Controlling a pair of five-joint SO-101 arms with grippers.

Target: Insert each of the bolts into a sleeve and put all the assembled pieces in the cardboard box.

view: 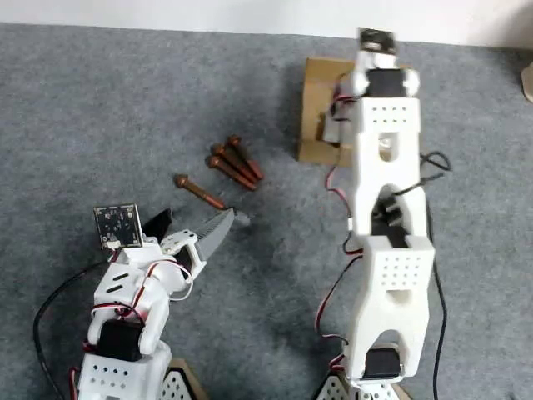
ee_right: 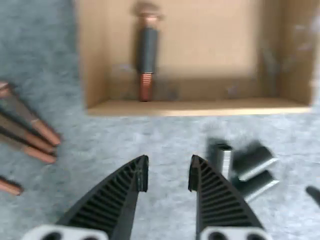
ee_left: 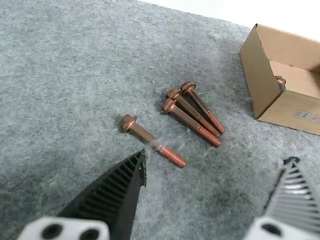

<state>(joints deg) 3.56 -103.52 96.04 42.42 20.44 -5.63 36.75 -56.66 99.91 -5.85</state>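
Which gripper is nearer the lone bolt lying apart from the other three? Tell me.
Left. The left gripper sits open just short of the lone bolt; the right gripper is off by the cardboard box, past the three grouped bolts.

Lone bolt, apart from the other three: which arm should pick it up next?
Left, probably. The left hand is open and sits just short of the lone bolt. The right hand is by the cardboard box and the loose sleeves, so it is better placed to fetch a sleeve.
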